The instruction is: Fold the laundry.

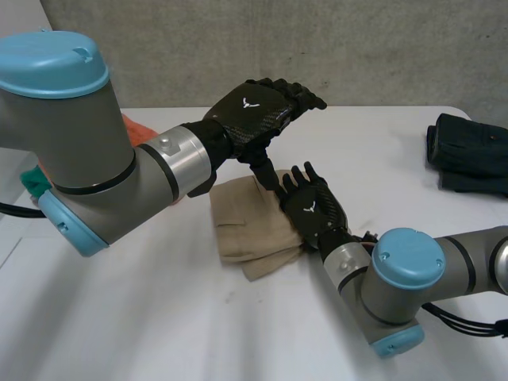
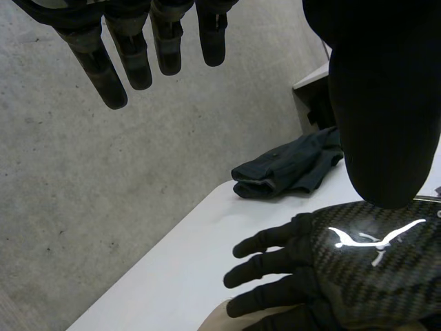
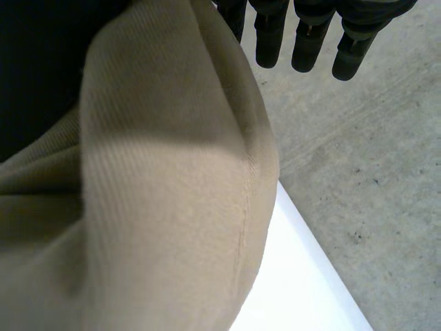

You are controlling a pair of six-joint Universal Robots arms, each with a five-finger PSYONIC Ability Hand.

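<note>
A folded tan cloth [image 1: 250,230] lies in the middle of the white table [image 1: 238,333]. My right hand [image 1: 313,208] rests flat on its right edge, fingers straight and pointing away from me. Its own wrist view has those straight fingers [image 3: 310,34] beyond a bulging fold of the tan cloth [image 3: 172,207]. My left hand [image 1: 254,111] hovers open above the cloth's far side, with its thumb pointing down at the far right corner. In the left wrist view its straight fingers [image 2: 110,62] and thumb [image 2: 386,103] hang over my right hand [image 2: 358,262].
A folded dark garment [image 1: 468,155] lies at the table's far right, also in the left wrist view [image 2: 289,169]. Orange cloth [image 1: 139,127] and green cloth [image 1: 32,182] peek out behind the left arm. A grey wall [image 1: 317,48] stands behind the table.
</note>
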